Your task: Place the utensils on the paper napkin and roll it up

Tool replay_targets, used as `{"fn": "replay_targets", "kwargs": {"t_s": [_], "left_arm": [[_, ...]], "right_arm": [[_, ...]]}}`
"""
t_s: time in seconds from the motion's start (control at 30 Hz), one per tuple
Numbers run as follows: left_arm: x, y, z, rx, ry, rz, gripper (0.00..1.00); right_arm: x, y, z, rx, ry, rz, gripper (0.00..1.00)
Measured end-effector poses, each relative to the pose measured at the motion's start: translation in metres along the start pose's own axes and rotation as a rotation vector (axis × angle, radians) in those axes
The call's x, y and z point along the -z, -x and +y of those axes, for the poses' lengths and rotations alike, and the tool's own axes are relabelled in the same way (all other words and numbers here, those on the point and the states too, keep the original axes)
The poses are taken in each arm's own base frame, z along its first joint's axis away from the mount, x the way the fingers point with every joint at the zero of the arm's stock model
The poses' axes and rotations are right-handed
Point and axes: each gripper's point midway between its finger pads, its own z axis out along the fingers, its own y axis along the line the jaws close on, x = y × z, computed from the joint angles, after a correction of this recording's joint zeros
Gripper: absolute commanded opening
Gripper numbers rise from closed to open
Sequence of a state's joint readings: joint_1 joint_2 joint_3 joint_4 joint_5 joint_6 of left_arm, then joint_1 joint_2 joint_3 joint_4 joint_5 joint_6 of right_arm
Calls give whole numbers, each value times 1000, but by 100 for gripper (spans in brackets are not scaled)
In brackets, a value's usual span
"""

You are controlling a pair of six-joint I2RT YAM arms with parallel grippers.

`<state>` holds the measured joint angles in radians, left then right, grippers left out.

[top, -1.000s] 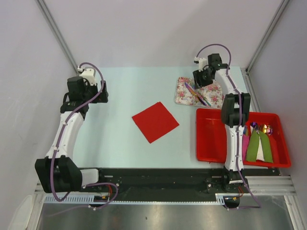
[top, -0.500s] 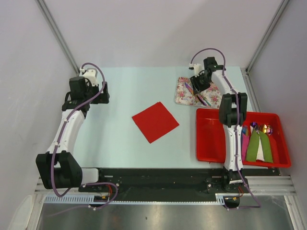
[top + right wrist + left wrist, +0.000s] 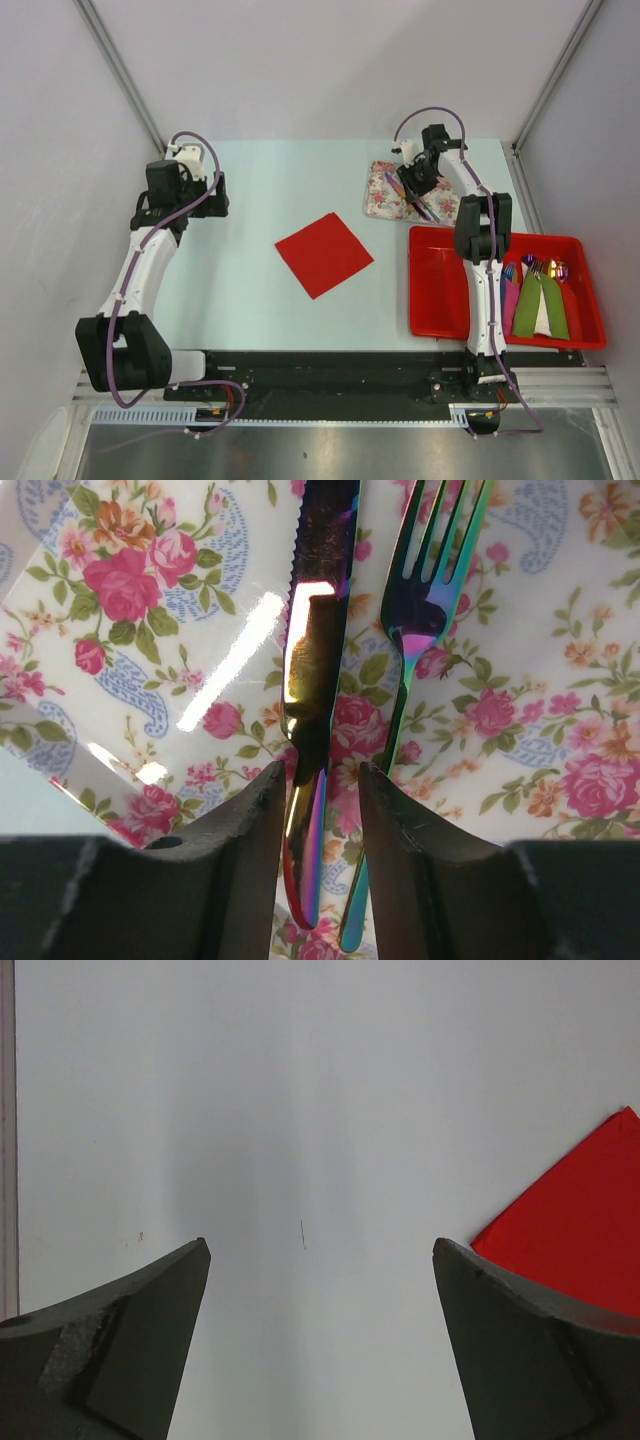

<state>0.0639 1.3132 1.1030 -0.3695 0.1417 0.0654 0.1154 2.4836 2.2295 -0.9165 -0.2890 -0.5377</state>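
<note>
The red paper napkin (image 3: 323, 254) lies flat on the table's middle; one corner shows in the left wrist view (image 3: 570, 1220). The utensils (image 3: 408, 193), an iridescent knife (image 3: 315, 680) and fork (image 3: 425, 600), lie side by side on the floral mat (image 3: 380, 200). My right gripper (image 3: 415, 178) is low over the mat (image 3: 520, 710), its jaws (image 3: 320, 770) narrowly open and straddling the knife handle, gaps showing on both sides. The fork handle runs under the right finger (image 3: 400, 820). My left gripper (image 3: 213, 195) is wide open (image 3: 320, 1244) and empty above bare table, left of the napkin.
A red tray (image 3: 440, 290) stands at the front right, holding pink and green napkin rolls with cutlery (image 3: 538, 300) in its right half. The right arm reaches over the tray's left part. Walls and frame posts close in the table's sides and back.
My right gripper has moved slightly toward the front over the mat, down onto the knife and fork. The left arm has shifted only slightly.
</note>
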Motion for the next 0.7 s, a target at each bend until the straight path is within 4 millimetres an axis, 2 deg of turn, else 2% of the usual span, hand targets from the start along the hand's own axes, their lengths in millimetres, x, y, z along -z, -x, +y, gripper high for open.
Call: {"fn": "replay_targets", "kwargs": {"t_s": [0.13,0.17,0.27,0.33,0.37,0.4,0.7], "left_arm": [[0,-1,0,-3,0,5,100],[0,-2,0,-5,0,7,100],[1,-3,0,-8,0,12,100],[1,-4,0,-13,0,15,100],[1,-4,1,-14,3,17,100],[1,-4,2,-16,5,18,100],[0,-6,2,-20,8,24,100]], "right_arm": [[-1,1,-1,26,-14,2,30],[-2,1,-1,33,-16,3,24],[-3,3,-1,52,-28,8,22],[-4,3,-1,60,-36,13,15],[-4,3,0,63,-39,14,6],[-4,4,-1,65,-42,15,1],[-3,7,0,52,-56,14,0]]}}
